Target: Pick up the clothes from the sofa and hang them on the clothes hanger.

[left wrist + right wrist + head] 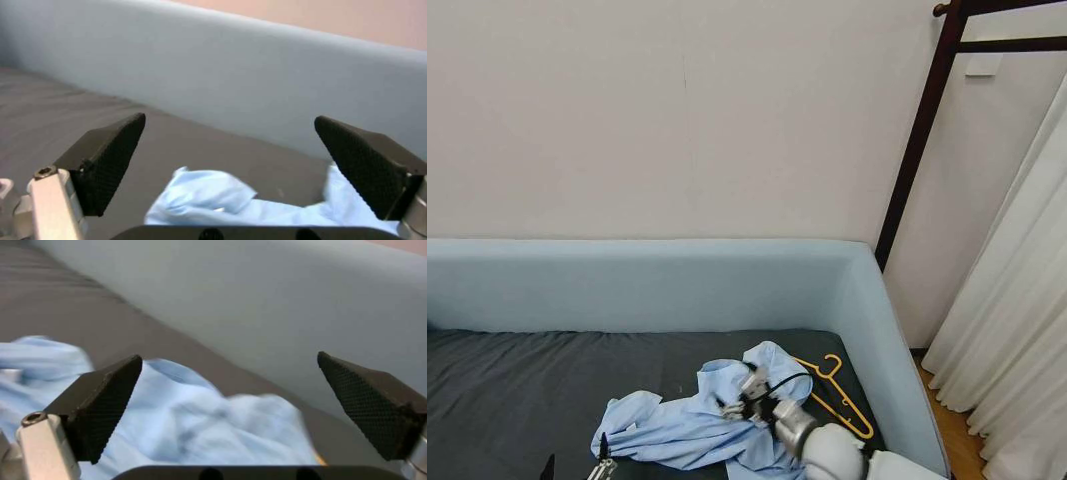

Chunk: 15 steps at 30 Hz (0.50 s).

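While the shirt (667,430) lies crumpled, nothing's held.
Soft blue folds under the gaping right gripper (229,358); left gripper (228,120) gapes too; thin yellow hanger (839,398) beside.

carries two black wedge-shaped fingers (110,160) on the left gripper (227,150), each faced with a fine cross-hatched grip texture. mounts one on a pale silver bracket (50,205) topped by a round socket-head screw (45,172). ends nearest the camera in a dark curved housing (253,232) pierced by two small holes. repeats the same black textured wedges on the right gripper (230,390), with a second bracket (40,450) and a second screw (32,418). in the head view, shows the right arm (837,455) as a smooth white rounded shell, then a silver-grey metal wrist (792,425), with a thin black cable (792,378) looping above it.
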{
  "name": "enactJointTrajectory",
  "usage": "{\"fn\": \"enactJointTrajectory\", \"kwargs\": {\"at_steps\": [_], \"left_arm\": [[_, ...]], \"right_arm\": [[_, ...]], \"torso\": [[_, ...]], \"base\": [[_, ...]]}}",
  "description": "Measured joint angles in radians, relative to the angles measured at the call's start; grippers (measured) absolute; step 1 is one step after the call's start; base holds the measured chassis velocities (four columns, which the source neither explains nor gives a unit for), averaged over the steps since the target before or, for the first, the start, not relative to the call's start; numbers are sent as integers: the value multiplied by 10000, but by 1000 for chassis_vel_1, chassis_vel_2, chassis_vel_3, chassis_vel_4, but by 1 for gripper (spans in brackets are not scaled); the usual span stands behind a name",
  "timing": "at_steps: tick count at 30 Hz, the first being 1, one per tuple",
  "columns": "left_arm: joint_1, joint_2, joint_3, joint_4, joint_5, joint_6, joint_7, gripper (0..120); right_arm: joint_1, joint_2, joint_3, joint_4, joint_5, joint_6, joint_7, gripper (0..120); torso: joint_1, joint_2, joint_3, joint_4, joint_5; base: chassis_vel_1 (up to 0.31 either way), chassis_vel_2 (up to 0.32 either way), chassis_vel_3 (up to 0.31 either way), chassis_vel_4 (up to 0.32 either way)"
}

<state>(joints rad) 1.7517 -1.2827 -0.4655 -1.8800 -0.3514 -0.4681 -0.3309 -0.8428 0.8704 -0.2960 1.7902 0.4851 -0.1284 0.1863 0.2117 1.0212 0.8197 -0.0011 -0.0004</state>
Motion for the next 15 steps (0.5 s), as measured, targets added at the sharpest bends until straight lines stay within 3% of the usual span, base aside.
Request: {"fn": "enactJointTrajectory", "kwargs": {"at_steps": [1, 3, 5, 7, 9, 11, 13, 15], "left_arm": [[-65, 149, 82, 0, 52, 12, 73, 100], [-446, 1041, 523, -46, 104, 151, 356, 100], [-581, 1375, 695, -79, 57, 189, 437, 100], [-1065, 2684, 1334, -210, -412, 368, 790, 100], [-1257, 3676, 1678, -435, -990, 465, 1250, 100], [-1185, 3985, 1699, -571, -1221, 481, 1490, 100], [-1318, 4636, 2082, -673, -1705, 571, 2032, 100], [-1640, 4936, 2558, -579, -1852, 594, 2231, 100]], "right_arm": [[-401, -82, 452, 142, -57, -1, -36, 100], [-1908, -231, 2333, 649, -254, 1, -134, 100], [-2207, -228, 2696, 755, -305, 17, -143, 100], [-3231, -70, 3763, 1132, -556, 122, -75, 100], [-3575, 201, 4053, 1311, -682, 206, 110, 100], [-3527, 316, 4029, 1311, -685, 213, 138, 100], [-3572, 623, 4075, 1393, -761, 237, 188, 100], [-3814, 738, 4211, 1514, -816, 263, 234, 100]], "torso": [[0, 0, 0, -3, 3], [0, 1, 0, -3, 3], [-1, 0, -1, -3, -4], [-1, 0, 0, -5, 4], [0, 0, 0, -11, 0], [0, 0, 0, -5, 1], [0, 0, 1, 21, 10], [-1, 0, 1, 20, 6]], "base": [[0, 0, 0, 0], [0, 0, 0, 0], [0, 0, 0, 0], [0, 0, 0, 0], [0, 0, 0, 0], [0, 0, 0, 0], [0, 0, 0, 0], [0, 0, 0, 0]]}}
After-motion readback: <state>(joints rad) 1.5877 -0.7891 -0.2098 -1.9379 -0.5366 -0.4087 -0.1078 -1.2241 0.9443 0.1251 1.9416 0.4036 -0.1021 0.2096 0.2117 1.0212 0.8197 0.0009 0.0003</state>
